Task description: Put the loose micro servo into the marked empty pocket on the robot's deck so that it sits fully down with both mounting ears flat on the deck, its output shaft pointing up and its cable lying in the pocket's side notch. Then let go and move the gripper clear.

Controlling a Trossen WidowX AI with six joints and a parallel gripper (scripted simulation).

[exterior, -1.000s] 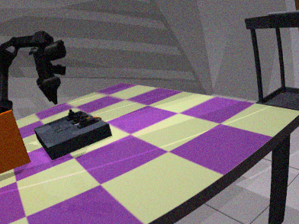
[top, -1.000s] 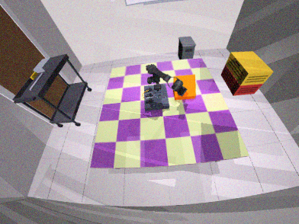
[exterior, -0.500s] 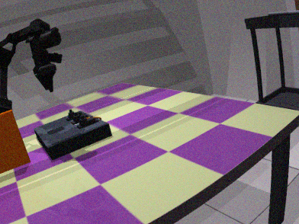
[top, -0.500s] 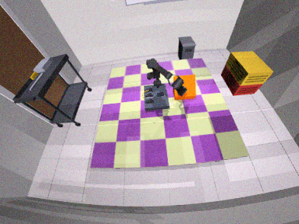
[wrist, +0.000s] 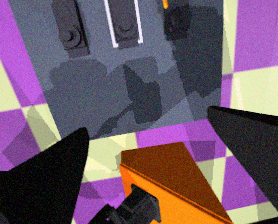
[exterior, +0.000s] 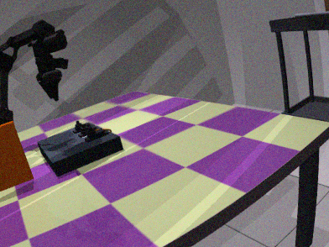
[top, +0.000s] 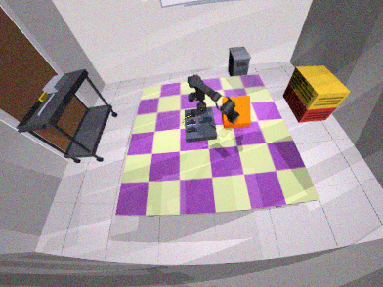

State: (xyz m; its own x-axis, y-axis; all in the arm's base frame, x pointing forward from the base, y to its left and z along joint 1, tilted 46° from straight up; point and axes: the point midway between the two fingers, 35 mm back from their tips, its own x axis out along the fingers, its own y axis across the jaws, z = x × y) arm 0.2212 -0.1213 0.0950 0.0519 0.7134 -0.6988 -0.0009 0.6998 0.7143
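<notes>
The dark deck lies flat. On it, in the wrist view, a dark servo lies between the white lines of the marked pocket, its round shaft side facing up. Its far end is cut off, and whether its ears are flat on the deck I cannot tell. A bit of orange cable shows at the top edge, right of the pocket; its path and the side notch are out of view. My gripper is open and empty, high above the deck and clear of the servo.
Another dark servo sits left of the pocket, and one sits right of it in shadow. An orange block stands beside the deck, near the arm's base. A checkered purple and pale yellow top lies beneath.
</notes>
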